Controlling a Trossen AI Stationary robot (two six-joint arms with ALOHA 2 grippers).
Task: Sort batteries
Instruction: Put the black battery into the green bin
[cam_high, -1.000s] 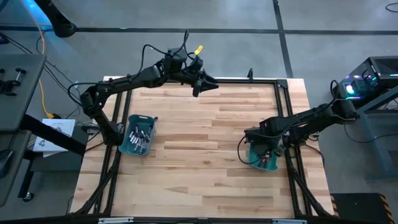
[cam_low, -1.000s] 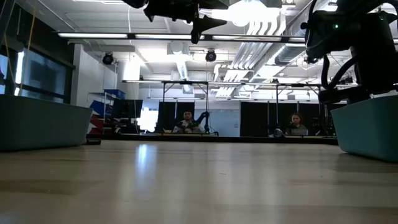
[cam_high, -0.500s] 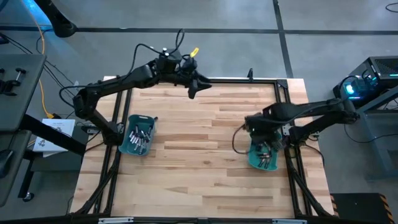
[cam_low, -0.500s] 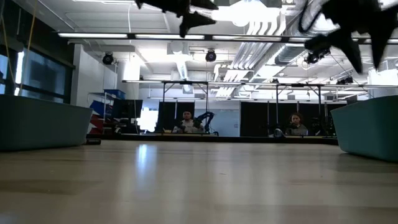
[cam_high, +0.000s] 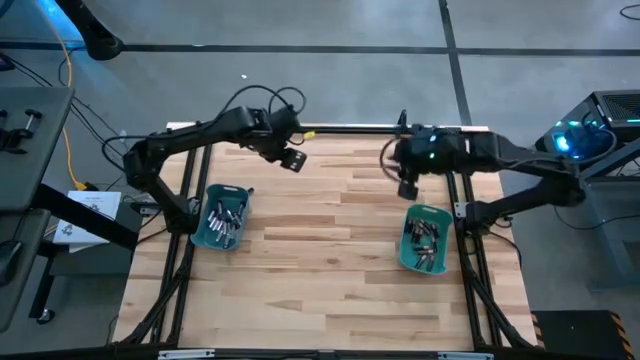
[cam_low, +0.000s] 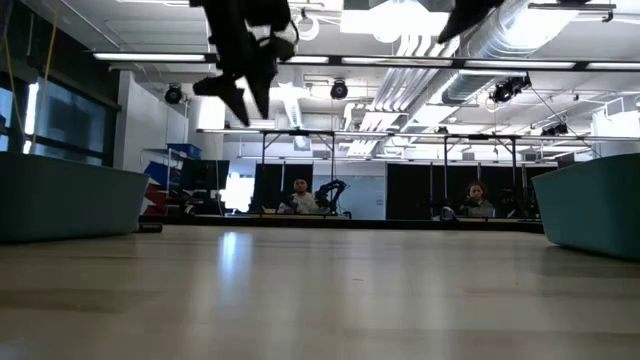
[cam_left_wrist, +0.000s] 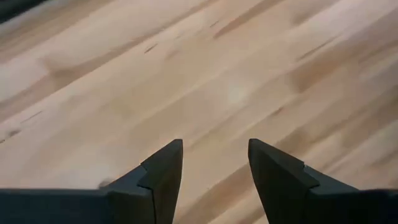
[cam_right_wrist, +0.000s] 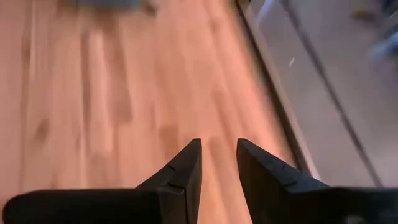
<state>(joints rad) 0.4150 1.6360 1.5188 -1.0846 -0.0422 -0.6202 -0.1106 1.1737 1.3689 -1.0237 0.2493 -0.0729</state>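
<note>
The pale wooden plank table (cam_high: 320, 250) carries two teal plastic bins. The left teal bin (cam_high: 221, 216) sits near the table's left edge, and the right teal bin (cam_high: 424, 240) sits near the right edge, well apart from the other. Both hold the batteries, small silvery-grey and dark cylindrical cells lying in loose heaps: one heap (cam_high: 224, 218) in the left bin, another (cam_high: 427, 243) in the right.

The left claw (cam_high: 293, 160) hangs in the air over the far left part of the table, away from both bins. In its wrist view its two dark fingers (cam_left_wrist: 163, 169) stand clearly apart with bare wood showing between them, and nothing is in their grasp.

The right claw (cam_high: 408, 187) hangs above the far right part of the table, beyond the right bin and not over it. Its dark fingers (cam_right_wrist: 186, 167) show a narrow gap with only wood behind it, so it stands slightly parted and empty.

In the low view, two people sit at benches far back in the room.
</note>
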